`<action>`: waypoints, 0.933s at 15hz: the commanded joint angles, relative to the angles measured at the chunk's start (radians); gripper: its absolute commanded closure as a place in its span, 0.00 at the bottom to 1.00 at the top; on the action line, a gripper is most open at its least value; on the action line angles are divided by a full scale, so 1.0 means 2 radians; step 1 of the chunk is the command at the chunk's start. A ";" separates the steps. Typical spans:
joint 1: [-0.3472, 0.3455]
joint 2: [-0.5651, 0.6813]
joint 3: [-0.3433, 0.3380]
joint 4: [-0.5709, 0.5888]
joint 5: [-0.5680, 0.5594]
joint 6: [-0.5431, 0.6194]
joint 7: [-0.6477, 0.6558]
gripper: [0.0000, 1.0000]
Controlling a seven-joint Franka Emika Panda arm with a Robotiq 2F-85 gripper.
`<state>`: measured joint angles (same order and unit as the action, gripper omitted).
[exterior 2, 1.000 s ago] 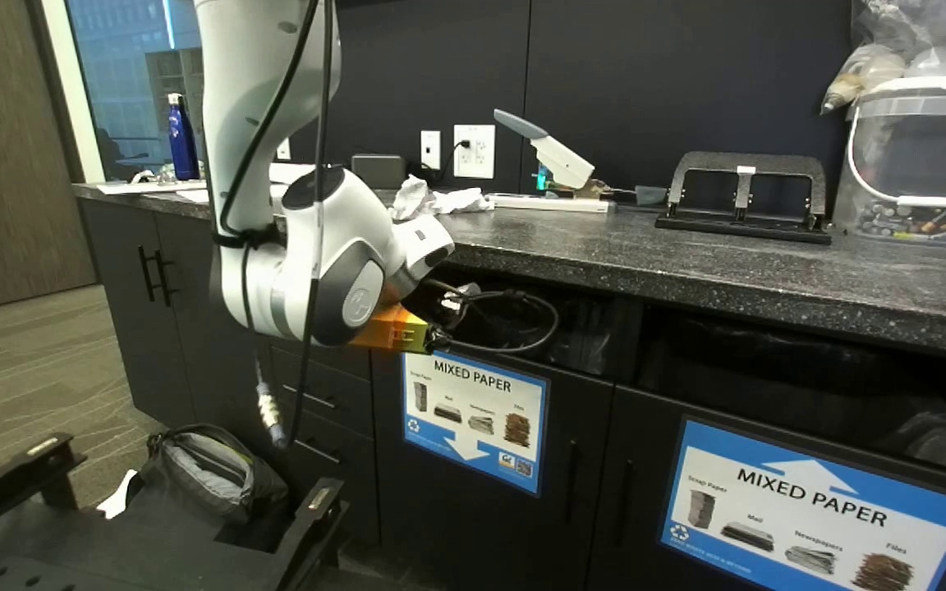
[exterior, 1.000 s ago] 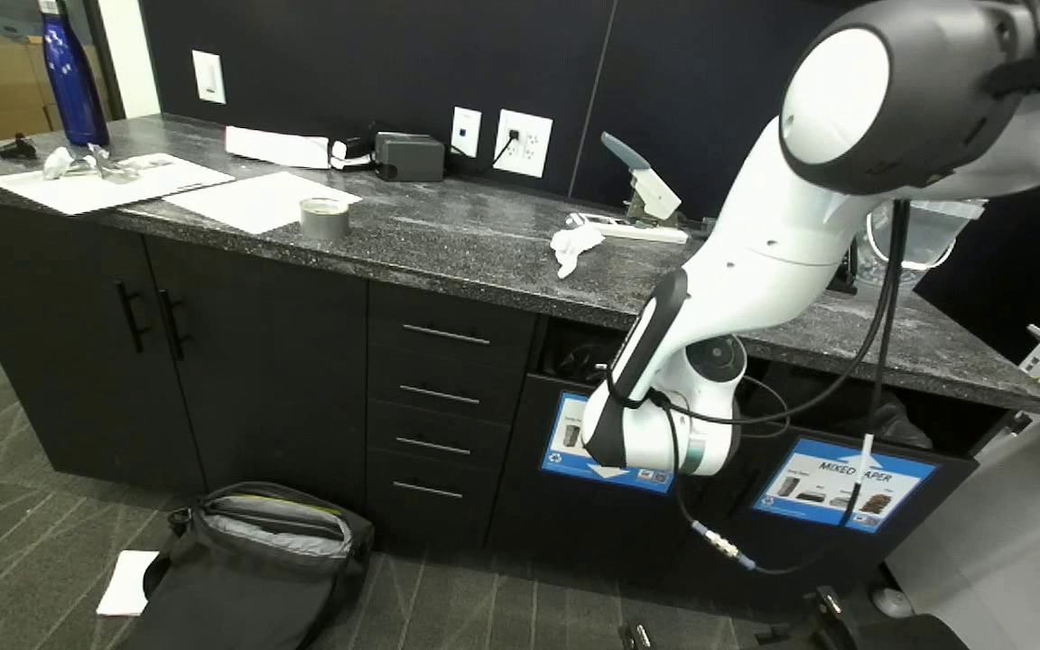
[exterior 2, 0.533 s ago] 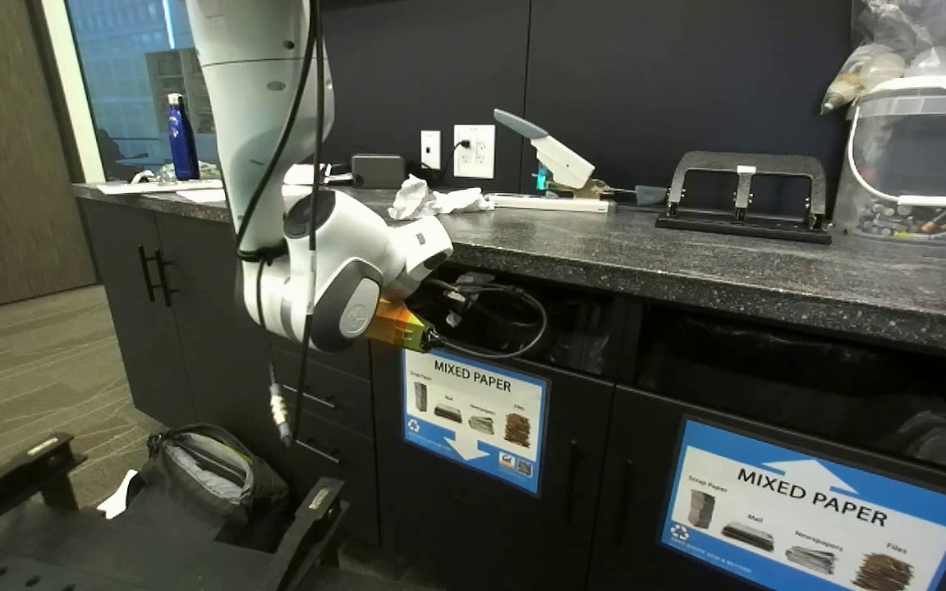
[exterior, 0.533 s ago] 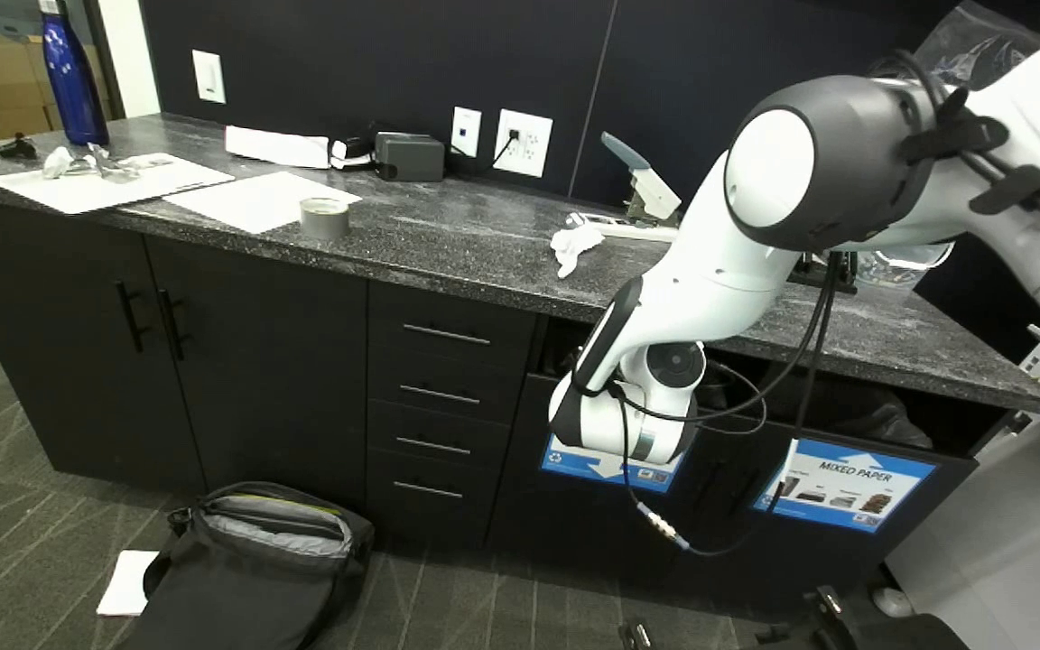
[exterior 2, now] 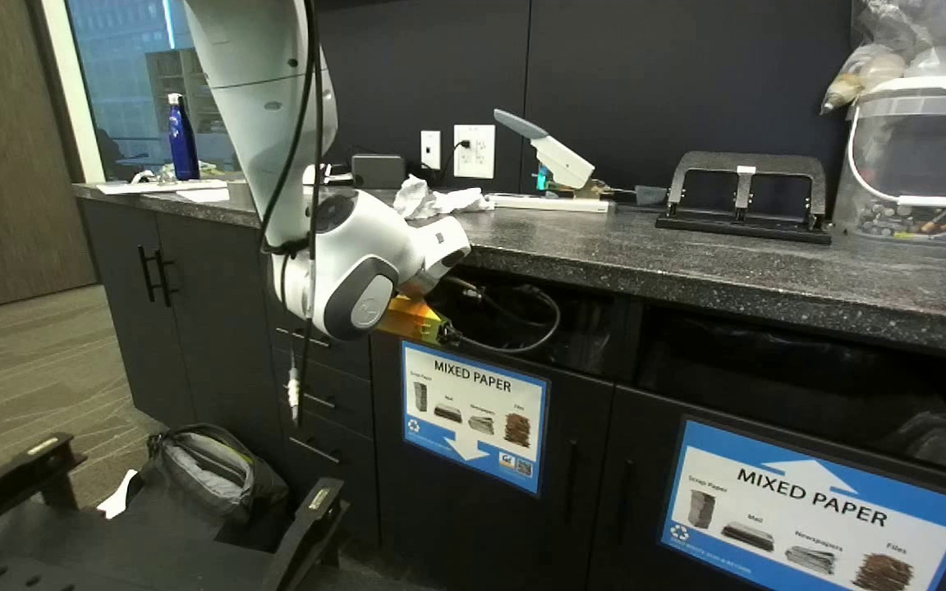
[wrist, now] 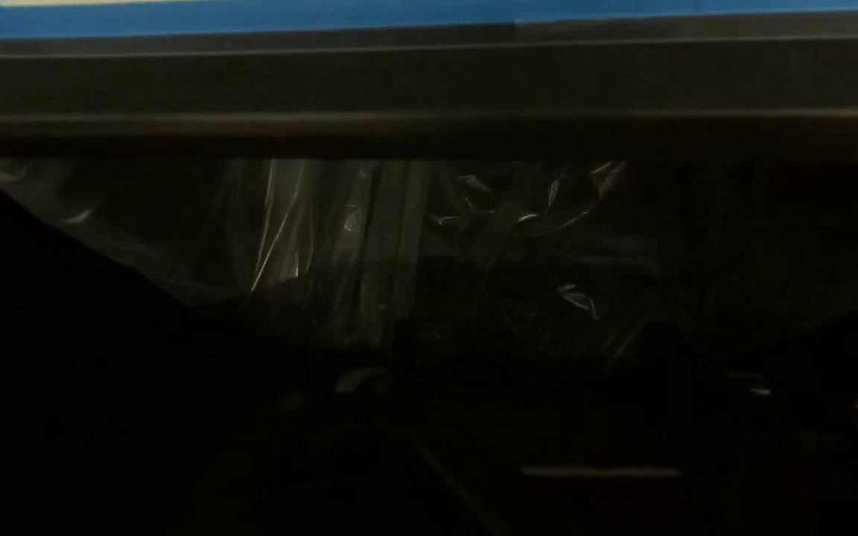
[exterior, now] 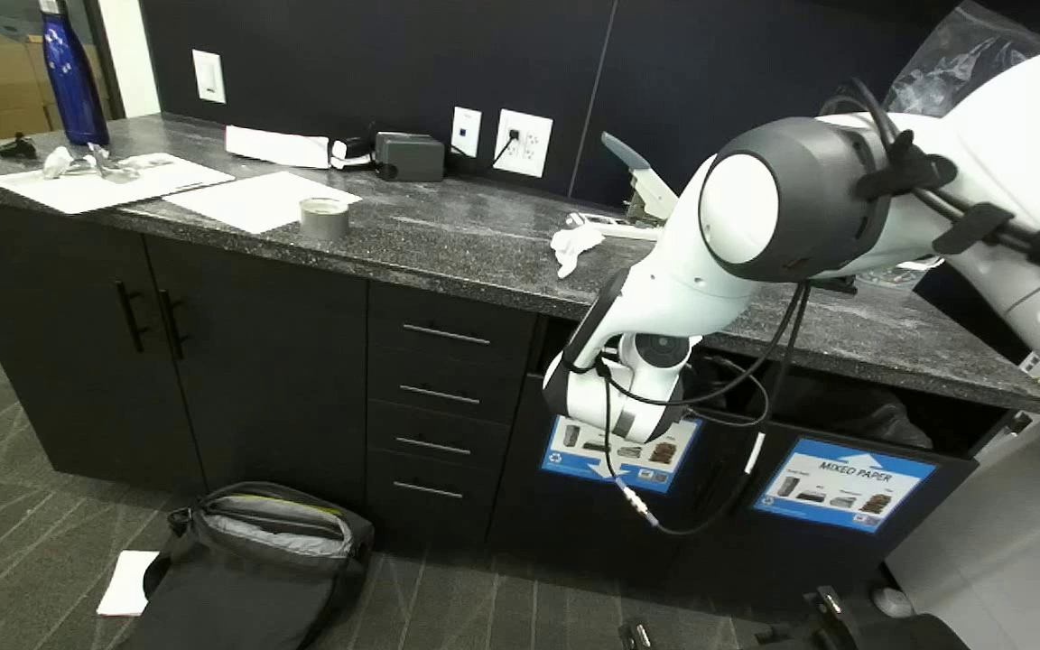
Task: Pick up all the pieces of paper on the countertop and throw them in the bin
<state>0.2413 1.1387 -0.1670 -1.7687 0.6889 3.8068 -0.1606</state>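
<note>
Office: dark wall (exterior: 348, 72), grey carpet (exterior: 448, 596), speckled stone-look counter (exterior: 457, 230) above matt black cabinets (exterior: 258, 361). On the counter: stapler (exterior 2: 555, 158), pale, hard, long handle raised.

Arm (exterior 2: 264, 123): glossy white shell, rounded grey caps, in front of and below the stapler. Its wrist (exterior 2: 370, 300) has risen slightly in the last moments, baring more of the blue-bordered sign (exterior 2: 473, 419) in both exterior views. Reading: probably a drop at the bin (wrist: 429, 85), just made or in hand; no falling paper shows.

Gripper (wrist: 532, 350): below the stapler, at or just within the bin's mouth; near-black in the wrist view. Parted, not clenched; still opening or not, cannot tell.

Bin: below the stapler; straight dark front edge, thin clear liner (wrist: 339, 231) in glossy creases.

Wad (exterior: 574, 244): soft crumpled white paper, on the counter just beside the stapler; touching or apart, cannot tell. Unmoved, so the task stands unfinished.

Tape (exterior: 324, 221): smooth grey roll, left of the stapler.

Sheets (exterior: 258, 200): two, white, thin, flat, farther left of the stapler; the farther one bears pale crumples (exterior: 58, 162), paper or plastic unclear. Likely harder to pinch than the wad.

Bottle (exterior: 73, 81): tall, glossy, blue, far left of the stapler.
</note>
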 commanded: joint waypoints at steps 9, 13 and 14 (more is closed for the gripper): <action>0.019 -0.218 -0.031 -0.149 -0.161 -0.306 -0.039 0.00; -0.008 -0.319 -0.008 -0.170 -0.251 -0.483 -0.028 0.00; -0.019 -0.341 0.006 -0.168 -0.280 -0.526 -0.023 0.00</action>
<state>0.2757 0.6267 -0.2208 -2.0521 0.2898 2.9439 -0.2360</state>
